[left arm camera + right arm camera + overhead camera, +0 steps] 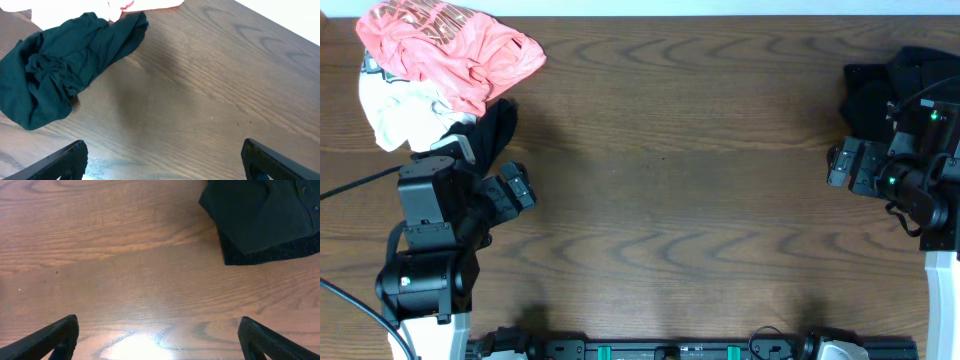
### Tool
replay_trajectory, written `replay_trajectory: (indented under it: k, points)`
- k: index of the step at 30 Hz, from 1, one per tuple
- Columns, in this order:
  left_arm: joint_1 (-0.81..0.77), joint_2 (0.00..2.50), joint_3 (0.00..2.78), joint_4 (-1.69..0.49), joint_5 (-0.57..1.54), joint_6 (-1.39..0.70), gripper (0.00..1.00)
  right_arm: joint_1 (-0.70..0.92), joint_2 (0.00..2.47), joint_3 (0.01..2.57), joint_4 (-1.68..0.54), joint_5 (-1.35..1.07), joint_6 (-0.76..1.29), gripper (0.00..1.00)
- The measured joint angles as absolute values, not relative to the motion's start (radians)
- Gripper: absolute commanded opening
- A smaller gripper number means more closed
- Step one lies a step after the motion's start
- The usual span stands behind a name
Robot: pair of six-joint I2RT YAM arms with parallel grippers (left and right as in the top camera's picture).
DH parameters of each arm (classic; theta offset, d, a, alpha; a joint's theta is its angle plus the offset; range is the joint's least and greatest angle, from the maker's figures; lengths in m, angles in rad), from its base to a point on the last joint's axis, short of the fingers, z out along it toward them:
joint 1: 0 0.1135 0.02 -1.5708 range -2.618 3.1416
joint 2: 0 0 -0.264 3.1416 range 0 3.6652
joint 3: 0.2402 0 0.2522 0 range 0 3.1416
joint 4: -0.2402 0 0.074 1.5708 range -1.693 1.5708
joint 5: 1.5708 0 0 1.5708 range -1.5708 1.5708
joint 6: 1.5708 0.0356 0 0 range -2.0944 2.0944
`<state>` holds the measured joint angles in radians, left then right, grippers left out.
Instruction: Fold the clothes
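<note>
**Left gripper** (165,162): jaws wide apart, nothing between them. It is over bare wood near the left edge of the surface (670,190).

**Dark garment** (60,70): the item nearest the left gripper, just beyond its fingertips toward the far-left corner. It is crumpled in a loose bunch, and its far end touches the pile behind it. Judged soft, limp and light, so it should sag and trail when lifted instead of moving as one piece. The best hold looks like a pinch on a raised outer fold or a free edge, not the thick middle. No hem or collar can be told apart.

**White garment** (390,115): at the left edge, rumpled, partly under the tee. Judged thin and limp.

**Coral-pink tee** (450,45): in the far-left corner, heaped on top of the pile, with a pale print showing on its upper part. Judged soft jersey. It would have to come off the pile before the white garment can be spread.

**Right gripper** (160,337): jaws wide apart and empty, over bare wood near the right edge.

**Black garments** (260,220): in the far-right corner, near the right gripper but apart from it. They lie flat with straight edges, a speckled layer showing beneath a plain one. Judged already folded. Soft but compact, so any lift should take the whole stack edge.

**Task standing:** judged partway, with the left pile unfolded.
</note>
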<state>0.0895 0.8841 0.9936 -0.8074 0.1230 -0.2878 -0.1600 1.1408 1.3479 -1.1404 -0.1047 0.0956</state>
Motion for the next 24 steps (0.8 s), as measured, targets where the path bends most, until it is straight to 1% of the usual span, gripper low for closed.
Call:
replay_trajectory:
  k: [15,24]
  points:
    - [0.089,0.936,0.994,-0.807,0.123,-0.287,0.98,-0.160,1.102,1.348,-1.142,-0.105,0.096,0.99]
    - [0.089,0.957,0.994,-0.807,0.123,-0.288,0.98,-0.145,0.989,1.348,-1.142,-0.105,0.096,0.99]
